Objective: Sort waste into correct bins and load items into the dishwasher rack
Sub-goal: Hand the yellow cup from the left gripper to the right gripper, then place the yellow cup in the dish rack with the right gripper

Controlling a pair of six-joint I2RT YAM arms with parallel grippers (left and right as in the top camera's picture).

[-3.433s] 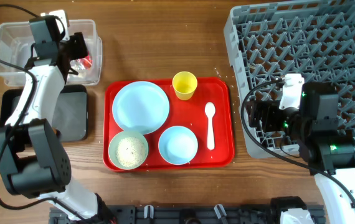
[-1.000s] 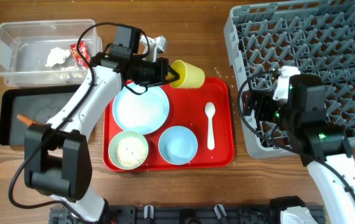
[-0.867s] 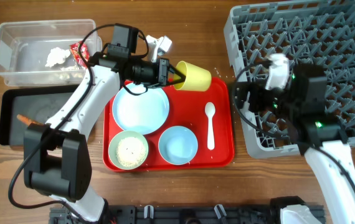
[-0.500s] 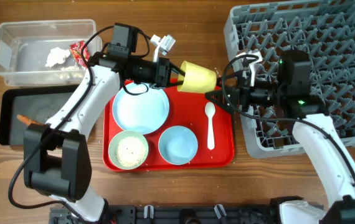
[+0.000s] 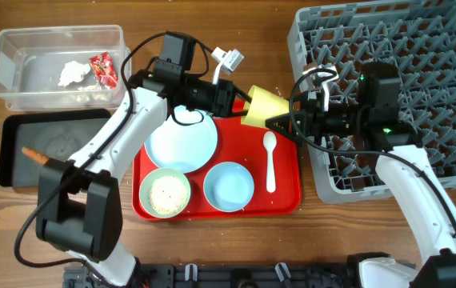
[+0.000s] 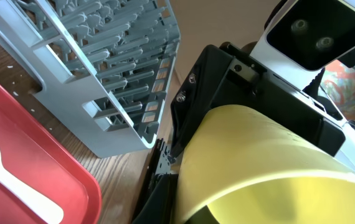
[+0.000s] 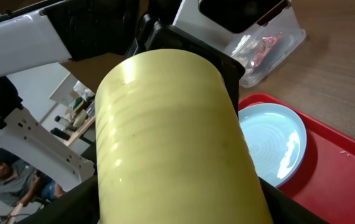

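The small yellow cup (image 5: 262,108) hangs on its side above the red tray's far edge, between both arms. My left gripper (image 5: 242,104) is shut on its rim, one finger inside the mouth (image 6: 258,162). My right gripper (image 5: 280,120) reaches in from the grey dishwasher rack (image 5: 420,48). Its fingers lie against both sides of the cup's base end (image 7: 171,137). On the red tray (image 5: 288,188) lie the light-blue plate (image 5: 180,138), the light-blue bowl (image 5: 228,186), the whitish-green bowl with rice (image 5: 165,193) and the white spoon (image 5: 270,160).
The clear tub (image 5: 20,56) at the back left holds a white tissue (image 5: 72,72) and a red wrapper (image 5: 104,70). In front of it the black tray (image 5: 20,136) holds a carrot-like stick (image 5: 34,154). The rack's left side (image 6: 103,74) stands close beside the cup.
My left arm has carried the cup to the right, off its spot on the tray. My right arm swung left from the rack and its fingers have closed in on the cup.
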